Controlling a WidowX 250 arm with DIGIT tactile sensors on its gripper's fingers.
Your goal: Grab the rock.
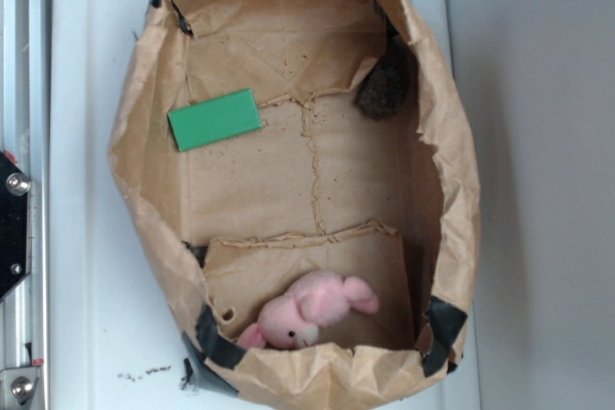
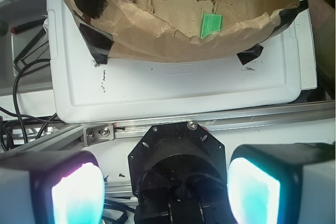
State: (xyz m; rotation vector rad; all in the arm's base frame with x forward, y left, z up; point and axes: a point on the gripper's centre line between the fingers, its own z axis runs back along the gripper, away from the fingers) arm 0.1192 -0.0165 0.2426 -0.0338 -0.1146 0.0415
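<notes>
The small rounded dark grey-brown rock (image 1: 384, 91) is sitting in the far right corner of the crumpled brown paper bag (image 1: 452, 156), against its wall. A flat green rectangular block (image 1: 214, 119) is lying at the far left, and a pink plush toy (image 1: 307, 310) is resting at the near end. The gripper (image 2: 167, 190) is hovering outside the bag over the robot's base (image 2: 173, 90), fingers (image 2: 76, 190) spread wide, holding nothing.

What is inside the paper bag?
Inside the paper bag lie a rock, a green block and a pink plush toy. The folded rim may hide the corners.
</notes>
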